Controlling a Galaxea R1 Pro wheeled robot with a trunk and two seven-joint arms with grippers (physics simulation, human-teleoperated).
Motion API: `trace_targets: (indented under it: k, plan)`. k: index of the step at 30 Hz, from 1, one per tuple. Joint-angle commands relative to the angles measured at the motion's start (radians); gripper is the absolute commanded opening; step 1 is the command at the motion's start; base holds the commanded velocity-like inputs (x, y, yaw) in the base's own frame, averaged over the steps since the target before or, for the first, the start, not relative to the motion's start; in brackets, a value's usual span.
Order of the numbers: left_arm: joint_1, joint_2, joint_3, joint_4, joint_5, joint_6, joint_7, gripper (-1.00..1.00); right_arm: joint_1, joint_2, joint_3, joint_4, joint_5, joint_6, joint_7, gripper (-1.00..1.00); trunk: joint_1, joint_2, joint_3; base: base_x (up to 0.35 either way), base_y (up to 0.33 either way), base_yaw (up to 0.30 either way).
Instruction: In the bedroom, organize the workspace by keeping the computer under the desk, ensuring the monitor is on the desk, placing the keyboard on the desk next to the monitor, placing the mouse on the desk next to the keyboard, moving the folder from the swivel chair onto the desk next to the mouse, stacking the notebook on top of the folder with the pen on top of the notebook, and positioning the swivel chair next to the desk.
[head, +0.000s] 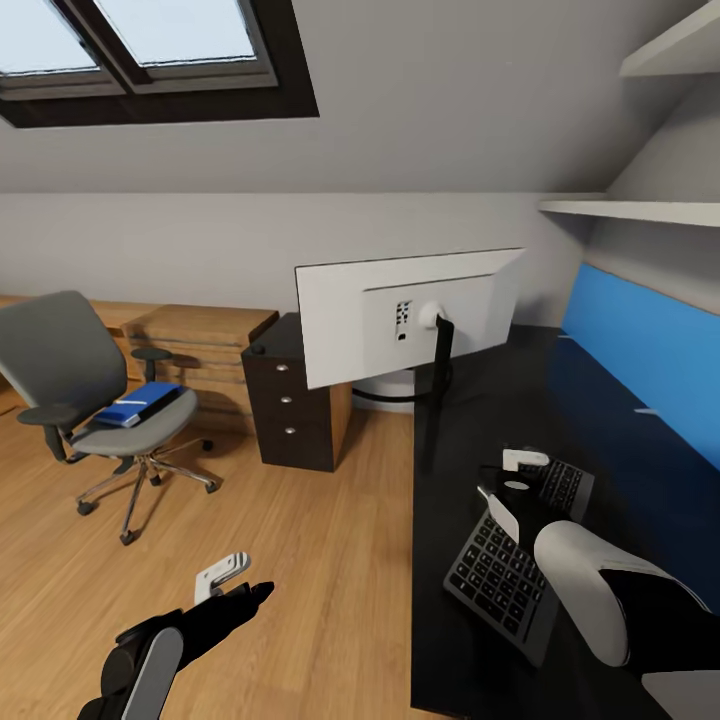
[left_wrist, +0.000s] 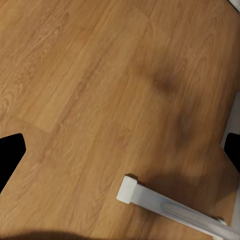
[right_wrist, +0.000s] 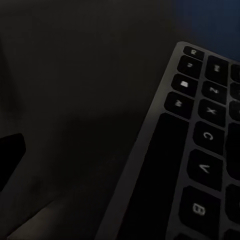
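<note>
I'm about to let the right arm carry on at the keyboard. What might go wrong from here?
1. The keyboard lies askew near the desk front edge; a sideways nudge from the right gripper might slide it off.
2. The monitor stands just behind on a thin stand; a reach forward may bump it.
3. The folder lies on the swivel chair, which may roll.

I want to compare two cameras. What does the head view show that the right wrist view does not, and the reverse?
Head view alone: the monitor, the chair with the blue folder on its seat, the wood floor, and the left hand. Right wrist view alone: the letters printed on the keys. Both: the keyboard lying on the black desk.
</note>
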Motion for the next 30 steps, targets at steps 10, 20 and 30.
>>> trace_targets:
  k: [10,20,30]
  plan:
    - [-0.001,-0.001,0.002,-0.001,0.011,0.005,0.008,1.00,-0.001,0.000,-0.007,0.002,0.007,-0.003,-0.001,1.00,0.035,-0.064,-0.029,0.000,0.000,0.000]
    - [-0.001,0.000,0.003,-0.001,0.011,0.005,0.004,1.00,-0.001,0.000,-0.007,0.002,0.008,-0.003,-0.001,1.00,0.050,-0.092,-0.042,0.000,0.000,0.000]
    - [-0.001,0.002,0.005,0.000,0.009,0.002,0.000,1.00,-0.001,0.000,-0.007,0.002,0.008,-0.003,-0.001,1.00,0.050,-0.092,-0.042,-0.047,0.000,0.000]
